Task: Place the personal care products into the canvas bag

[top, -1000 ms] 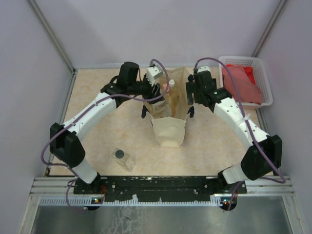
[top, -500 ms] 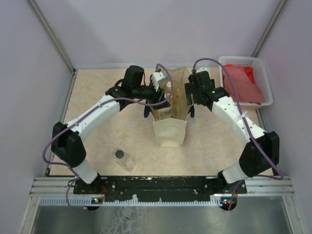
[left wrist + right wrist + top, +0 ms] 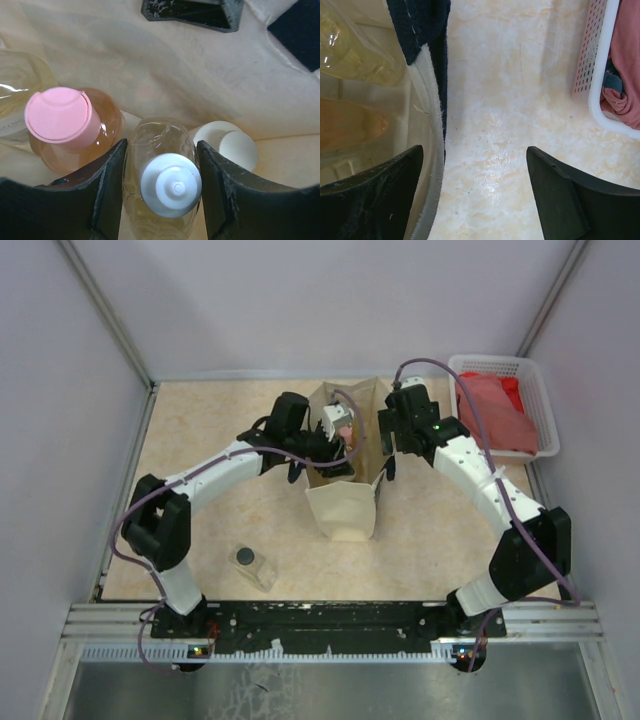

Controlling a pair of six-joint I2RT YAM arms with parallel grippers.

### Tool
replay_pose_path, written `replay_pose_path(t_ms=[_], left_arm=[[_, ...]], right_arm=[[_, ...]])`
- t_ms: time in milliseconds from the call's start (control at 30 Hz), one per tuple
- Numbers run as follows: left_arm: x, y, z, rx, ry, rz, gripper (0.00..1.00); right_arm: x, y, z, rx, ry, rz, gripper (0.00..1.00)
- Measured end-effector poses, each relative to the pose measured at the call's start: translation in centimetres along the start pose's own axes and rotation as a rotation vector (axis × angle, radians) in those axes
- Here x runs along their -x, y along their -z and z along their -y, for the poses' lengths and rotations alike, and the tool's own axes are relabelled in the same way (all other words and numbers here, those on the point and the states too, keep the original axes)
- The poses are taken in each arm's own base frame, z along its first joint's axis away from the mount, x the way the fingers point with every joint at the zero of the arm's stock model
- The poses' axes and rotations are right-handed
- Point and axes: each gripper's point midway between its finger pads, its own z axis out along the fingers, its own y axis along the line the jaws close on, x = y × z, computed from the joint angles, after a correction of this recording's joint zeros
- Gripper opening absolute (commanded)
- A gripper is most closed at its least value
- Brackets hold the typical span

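Note:
The canvas bag [image 3: 345, 502] stands upright mid-table with its mouth open. My left gripper [image 3: 336, 430] is down inside the mouth. In the left wrist view, the left gripper [image 3: 161, 148] is shut on a clear bottle of pale amber liquid with a white cap [image 3: 170, 184]. Inside the bag beside it are a pink-capped amber bottle [image 3: 60, 119], a cream container [image 3: 227, 146] and another clear bottle [image 3: 15, 95]. My right gripper [image 3: 386, 444] [image 3: 474, 150] is open and straddles the bag's right rim [image 3: 433, 150]. A dark-capped bottle [image 3: 251, 564] stands on the table near the front left.
A white plastic basket [image 3: 535, 390] with a red cloth [image 3: 495, 412] stands at the back right, and its wall shows in the right wrist view [image 3: 592, 65]. Walls enclose the table on three sides. The bag's dark strap [image 3: 422, 25] hangs at the rim.
My left gripper has moved right and down into the bag's mouth with the white-capped bottle. The right gripper has hardly moved.

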Motion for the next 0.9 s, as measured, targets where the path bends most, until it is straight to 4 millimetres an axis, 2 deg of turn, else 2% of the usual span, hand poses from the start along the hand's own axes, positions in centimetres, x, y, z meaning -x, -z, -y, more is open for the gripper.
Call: replay_pose_path(t_ms=[133, 200, 333, 433, 533, 667, 833, 900], left_arm=[[-0.9, -0.7, -0.5, 0.007, 0.013, -0.007, 0.44], [-1.3, -0.9, -0.7, 0.016, 0.021, -0.013, 0.56], [-1.5, -1.0, -0.9, 0.035, 0.033, -0.017, 0.76], [-0.7, -0.9, -1.0, 0.05, 0.022, 0.005, 0.91], [0.4, -0.4, -1.1, 0.079, 0.011, 0.019, 0.99], [3.1, 1.2, -1.7, 0.17, -0.01, 0.055, 1.0], [8.6, 5.5, -2.6, 0.358, -0.052, 0.143, 1.0], [10.4, 8.2, -3.1, 0.469, -0.056, 0.18, 1.0]], right_arm=[[0.0, 0.0, 0.0, 0.0, 0.0, 0.0, 0.84], [0.0, 0.0, 0.0, 0.0, 0.0, -0.001, 0.84], [0.0, 0.0, 0.0, 0.0, 0.0, -0.001, 0.84], [0.0, 0.0, 0.0, 0.0, 0.0, 0.0, 0.84], [0.0, 0.0, 0.0, 0.0, 0.0, 0.0, 0.85], [0.0, 0.0, 0.0, 0.0, 0.0, -0.001, 0.85], [0.0, 0.0, 0.0, 0.0, 0.0, 0.0, 0.86], [0.0, 0.0, 0.0, 0.0, 0.0, 0.0, 0.86]])
